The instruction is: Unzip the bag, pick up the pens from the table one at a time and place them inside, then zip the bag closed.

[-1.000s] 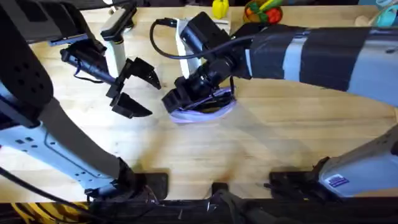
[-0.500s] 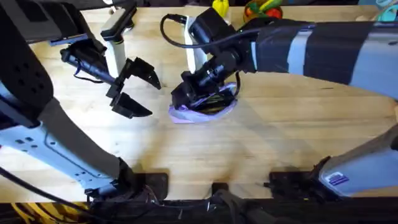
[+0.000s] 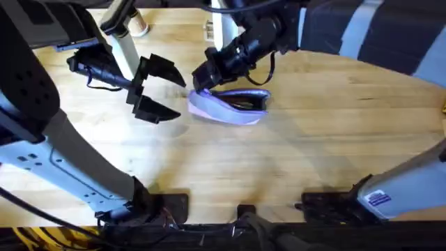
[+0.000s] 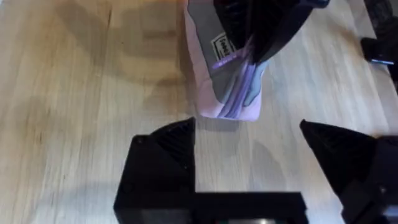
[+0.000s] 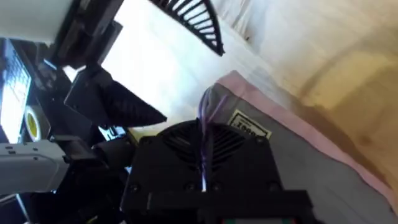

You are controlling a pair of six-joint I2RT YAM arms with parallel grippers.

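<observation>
Lavender bag (image 3: 230, 107) end pinched by right gripper (image 3: 203, 75); left gripper (image 3: 159, 89) wide open, empty.

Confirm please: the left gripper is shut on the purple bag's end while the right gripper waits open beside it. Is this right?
The sides are swapped. In the overhead view, the right gripper is shut on the bag's end, while the left gripper waits open beside it.

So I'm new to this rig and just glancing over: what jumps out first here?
The lavender bag lies mid-table, its zipper gaping with dark pens inside. The right gripper sits at its left end, pinching a purple strip of it. The left gripper hangs open just to the bag's left.
</observation>
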